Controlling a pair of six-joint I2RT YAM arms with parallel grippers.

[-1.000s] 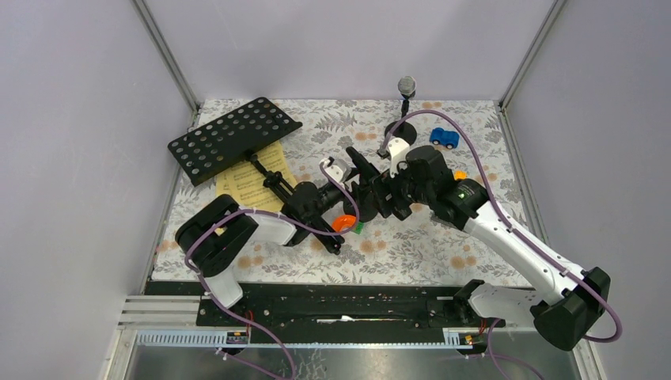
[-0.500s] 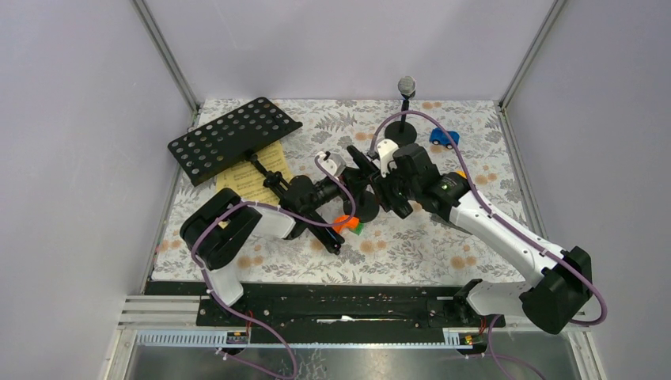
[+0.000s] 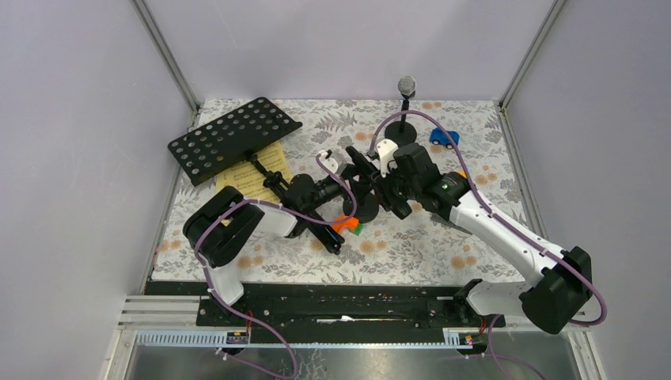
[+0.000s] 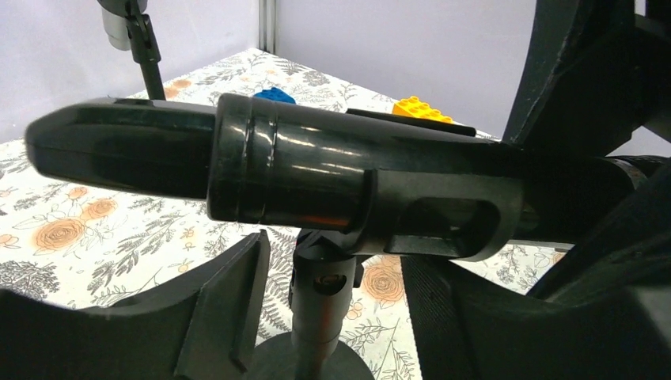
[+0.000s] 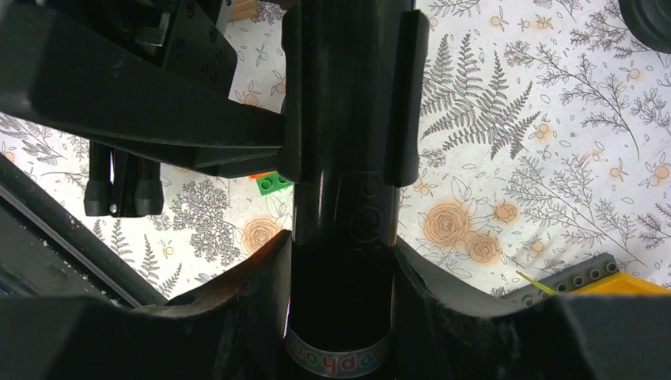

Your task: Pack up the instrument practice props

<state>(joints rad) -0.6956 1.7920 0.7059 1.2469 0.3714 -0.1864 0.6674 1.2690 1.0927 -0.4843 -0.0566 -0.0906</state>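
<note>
Your right end effector has swung in and now clamps the black microphone, just 3 o'clock of the table centre, while the left end effector stands open astride the mic holder stem, so pulling it free looks next

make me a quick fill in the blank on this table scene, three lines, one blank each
1. The toy car at the back right is ___.
2. The sheet-music pages under the perforated rack are ___.
3. The right gripper clasps the black microphone; the other microphone, upright at the back, is ___.
Missing words: blue; yellow; silver
</note>
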